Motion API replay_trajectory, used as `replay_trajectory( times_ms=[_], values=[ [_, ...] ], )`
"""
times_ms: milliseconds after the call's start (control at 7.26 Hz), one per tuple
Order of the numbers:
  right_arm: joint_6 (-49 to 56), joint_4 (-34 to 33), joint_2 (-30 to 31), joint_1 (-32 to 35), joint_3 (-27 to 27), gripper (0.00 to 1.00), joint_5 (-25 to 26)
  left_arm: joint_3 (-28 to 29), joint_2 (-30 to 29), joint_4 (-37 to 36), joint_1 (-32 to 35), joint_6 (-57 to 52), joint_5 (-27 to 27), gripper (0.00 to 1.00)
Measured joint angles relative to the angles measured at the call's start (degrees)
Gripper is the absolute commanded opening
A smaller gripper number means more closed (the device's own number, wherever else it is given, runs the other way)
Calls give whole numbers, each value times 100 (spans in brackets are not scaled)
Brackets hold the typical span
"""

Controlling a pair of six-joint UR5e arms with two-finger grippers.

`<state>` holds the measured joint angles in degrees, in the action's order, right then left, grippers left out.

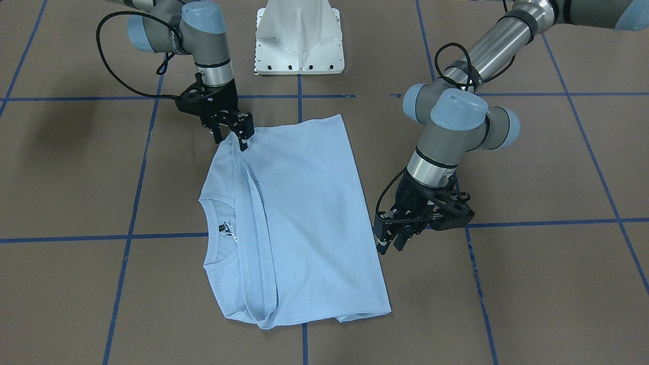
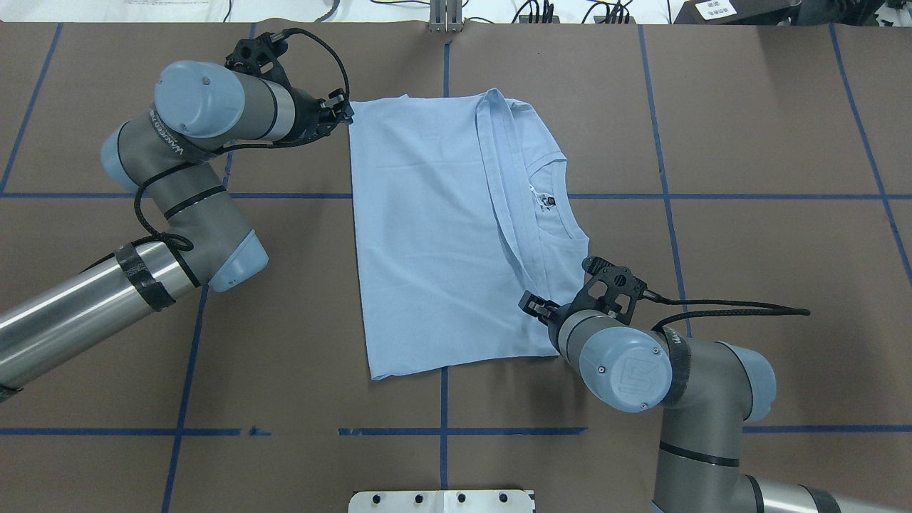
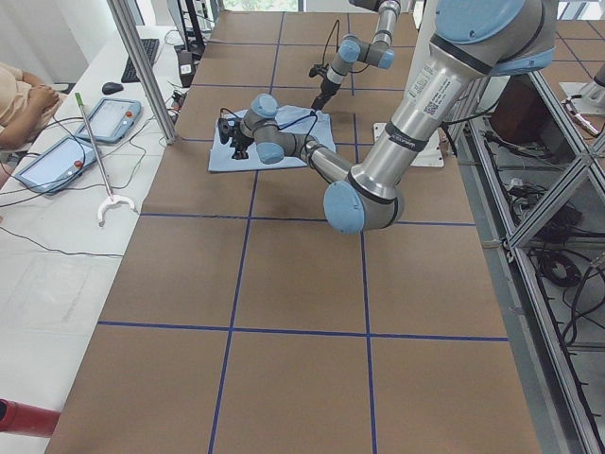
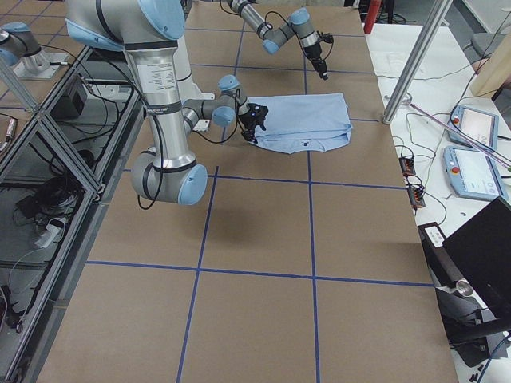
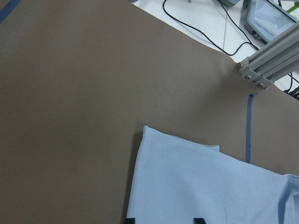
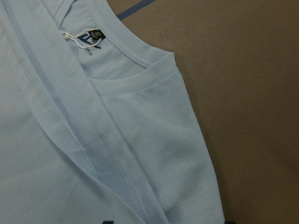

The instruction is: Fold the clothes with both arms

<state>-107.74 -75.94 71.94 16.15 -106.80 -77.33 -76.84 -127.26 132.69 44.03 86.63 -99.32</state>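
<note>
Left fingers [image 5: 131, 221] cropped, likely above T-shirt [image 5: 201, 182]

The T-shirt [image 2: 427, 242] lies on the table [image 2: 748, 249] between left claw [image 2: 347, 112] and right claw [image 2: 536, 306].

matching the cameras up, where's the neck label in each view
Front-facing: label left of centre, inside the collar.
Overhead: label right of centre, inside the collar.
Exterior left: cannot make it out.
Exterior right: too small to tell.
Left wrist: not in it.
Right wrist: label at top left.
Shared landmark: the blue tape line that meets the shirt at the collar.
</note>
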Motion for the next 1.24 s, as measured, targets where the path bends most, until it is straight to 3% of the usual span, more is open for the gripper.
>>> replay_trajectory(
  times_ms=[551, 964, 1102, 1240],
  values=[
    [-239, -40, 4, -91, 7, 85, -10, -43, 7, 1, -7, 3, 0, 52],
    [-288, -52, 11, -142, 16, 73, -11, -70, 14, -5, -9, 5, 0, 52],
    [-291, -53, 15, -144, 22, 48, -11, -73, 15, -6, -9, 9, 0, 52],
    [-337, -53, 22, -146, 23, 14, -11, -76, 16, -7, -9, 11, 0, 52]
  ],
)
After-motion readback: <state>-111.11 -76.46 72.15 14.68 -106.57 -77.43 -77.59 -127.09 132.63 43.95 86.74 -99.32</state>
